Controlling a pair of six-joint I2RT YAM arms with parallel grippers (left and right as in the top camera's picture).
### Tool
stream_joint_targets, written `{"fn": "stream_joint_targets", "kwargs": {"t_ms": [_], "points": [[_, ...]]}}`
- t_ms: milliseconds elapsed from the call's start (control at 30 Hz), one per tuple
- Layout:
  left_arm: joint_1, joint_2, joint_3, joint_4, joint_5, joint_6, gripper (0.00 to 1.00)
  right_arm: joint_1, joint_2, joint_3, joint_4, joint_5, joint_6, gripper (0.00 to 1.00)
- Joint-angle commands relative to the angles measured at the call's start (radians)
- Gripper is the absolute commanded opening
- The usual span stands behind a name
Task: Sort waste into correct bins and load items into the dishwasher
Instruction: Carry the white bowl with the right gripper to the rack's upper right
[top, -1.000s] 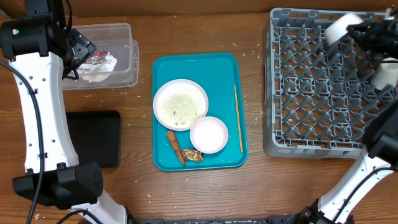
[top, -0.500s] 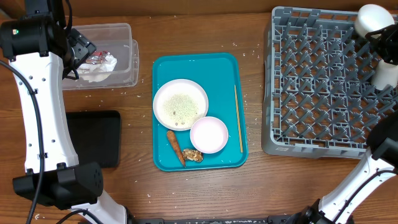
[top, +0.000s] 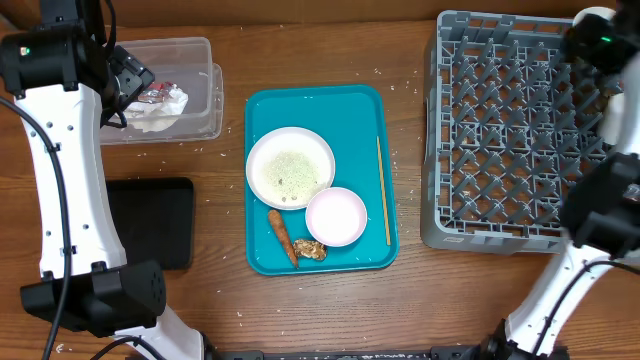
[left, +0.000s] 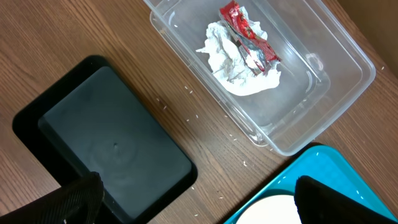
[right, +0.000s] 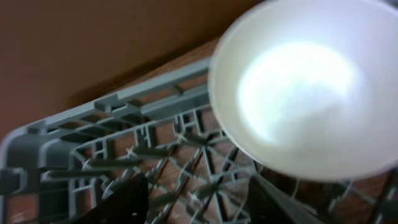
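Note:
My right gripper (right: 199, 205) is open over the far right corner of the grey dishwasher rack (right: 118, 118), nothing between its fingers. A white cup (right: 305, 87) rests in the rack just beyond them, its mouth toward the camera. From overhead that gripper (top: 600, 38) hangs above the rack (top: 500, 130). My left gripper (left: 199, 205) stands open above the clear tub (left: 329, 93), which holds napkins (left: 239, 74) and a red-and-silver wrapper (left: 249, 37). A plate (top: 290, 166) with rice, a pink bowl (top: 336, 216), a sausage stick (top: 282, 236) and a brown lump (top: 309, 249) lie close together.
The plate, bowl and food scraps sit on a teal tray (top: 360, 110) in the middle, with a thin wooden stick (top: 383, 190) along its right side. Rice grains are scattered on the wood around the tub. The left arm's white links run down the left edge.
The right gripper carried the white cup to the rack's far right corner, opened and let it go. The left arm has not moved.

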Motion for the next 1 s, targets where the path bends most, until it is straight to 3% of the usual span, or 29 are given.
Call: {"fn": "stream_joint_targets", "kwargs": {"t_ms": [0,100,200,433,967], "points": [[0.002,0.002,0.003,-0.002,-0.018,-0.013,1.0,0.077,-0.035,0.027,0.036,0.341,-0.121,0.54],[0.002,0.002,0.003,-0.002,-0.018,-0.013,1.0,0.1,-0.018,0.027,0.113,0.5,-0.174,0.6],[0.002,0.002,0.003,-0.002,-0.018,-0.013,1.0,0.079,-0.007,0.027,0.134,0.5,-0.174,0.63],[0.002,0.002,0.003,-0.002,-0.018,-0.013,1.0,0.066,-0.006,0.029,0.069,0.439,-0.188,0.9],[0.002,0.002,0.003,-0.002,-0.018,-0.013,1.0,0.036,0.089,0.027,0.194,0.363,-0.227,0.94]]}}
